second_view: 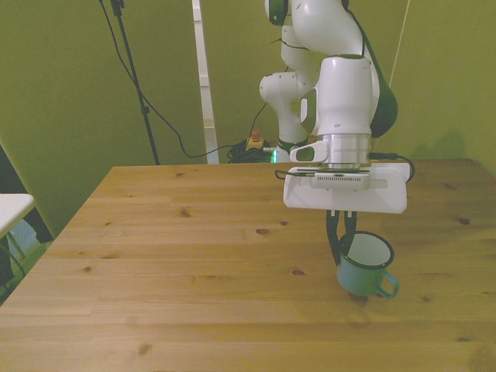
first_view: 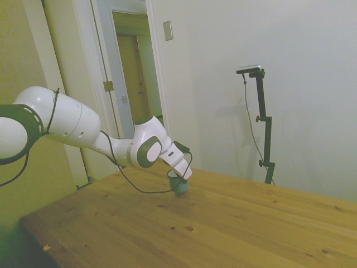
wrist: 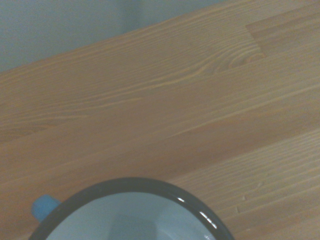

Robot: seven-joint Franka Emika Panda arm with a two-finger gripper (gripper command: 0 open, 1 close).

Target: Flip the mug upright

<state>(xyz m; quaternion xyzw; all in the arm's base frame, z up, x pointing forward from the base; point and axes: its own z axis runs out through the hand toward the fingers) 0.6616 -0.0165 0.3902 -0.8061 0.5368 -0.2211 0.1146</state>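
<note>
1. My gripper [second_view: 342, 229] pinches the mug [second_view: 366, 268] by its rim, one finger inside.
2. The mug hangs directly beneath my gripper, mouth up, slightly tilted, base seemingly just above the table [second_view: 194, 263].

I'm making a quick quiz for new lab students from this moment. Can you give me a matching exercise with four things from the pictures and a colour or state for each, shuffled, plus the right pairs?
Things:
1. mug
2. pincer
3. table
4. mug handle

Colour or state:
A. wooden, with visible knots
B. shut on the mug's rim
C. teal outside, white inside, dark rim, opening facing up
D. sticks out toward the front view's right

Pairs: 1-C, 2-B, 3-A, 4-D
</note>
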